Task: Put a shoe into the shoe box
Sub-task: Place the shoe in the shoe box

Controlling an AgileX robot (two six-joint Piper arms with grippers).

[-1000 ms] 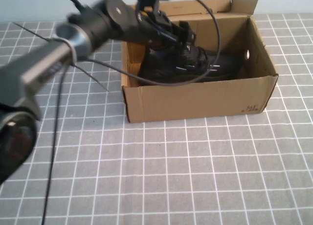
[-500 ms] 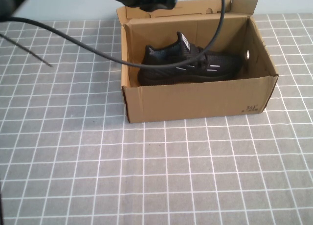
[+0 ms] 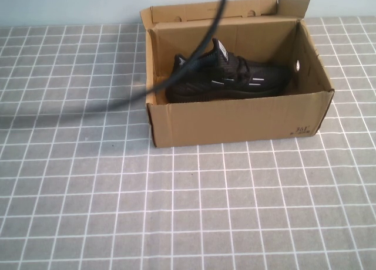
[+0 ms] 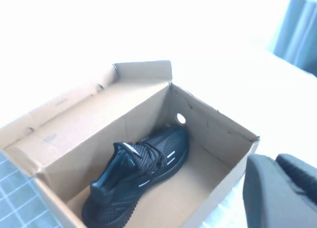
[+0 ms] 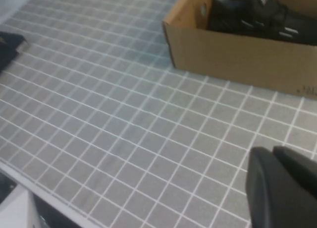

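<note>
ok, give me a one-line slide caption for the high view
Black shoe lies inside the open cardboard shoe box on the gridded table; neither claw in view.

It looks like a robot test lab: a bench (image 3: 70, 211) covered in a grey mat with a white grid, a plain pale wall (image 3: 70, 6) behind, and a loose black cable (image 3: 176, 76).

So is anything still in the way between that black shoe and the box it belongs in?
Nothing visible: the shoe already lies inside the box. The left gripper is above and off to one side of the box, the right gripper over the bare table. Only a cable crosses above.
</note>
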